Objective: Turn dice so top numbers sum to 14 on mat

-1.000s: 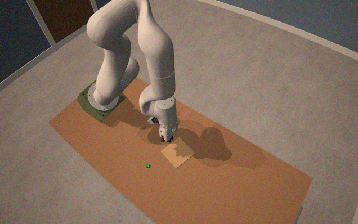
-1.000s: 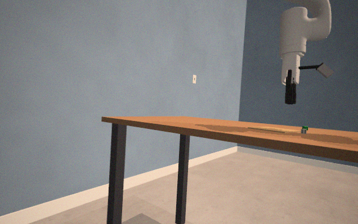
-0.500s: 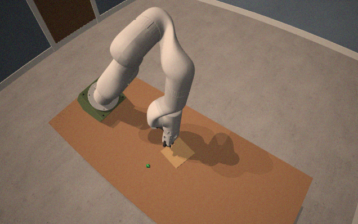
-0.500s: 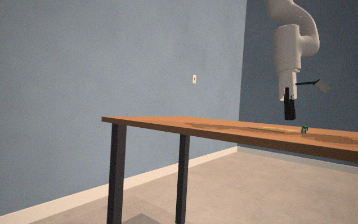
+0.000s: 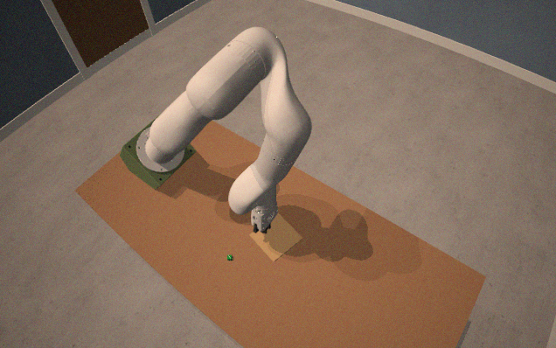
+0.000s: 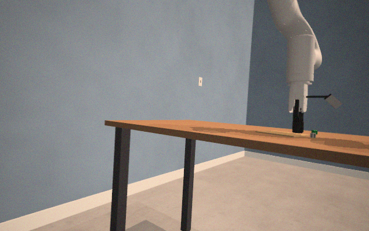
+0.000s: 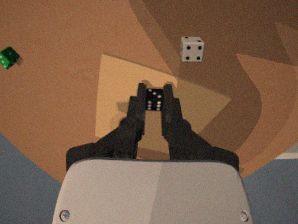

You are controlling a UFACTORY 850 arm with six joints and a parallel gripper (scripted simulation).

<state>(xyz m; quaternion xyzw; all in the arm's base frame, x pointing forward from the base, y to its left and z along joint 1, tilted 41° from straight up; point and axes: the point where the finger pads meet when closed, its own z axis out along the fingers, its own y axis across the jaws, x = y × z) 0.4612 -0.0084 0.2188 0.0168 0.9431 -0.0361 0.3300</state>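
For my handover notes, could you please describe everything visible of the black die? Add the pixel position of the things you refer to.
The black die (image 7: pixel 154 100) is a small cube with white pips, hard-looking, like plastic. Two faces show in the wrist view; the lower one appears to be a six. The claw (image 5: pixel 261 229) (image 6: pixel 297 132) (image 7: pixel 154 94) pinches it from both sides, over the mat (image 5: pixel 284 238) (image 6: pixel 275 133) (image 7: pixel 112 75); whether it touches the mat is unclear.
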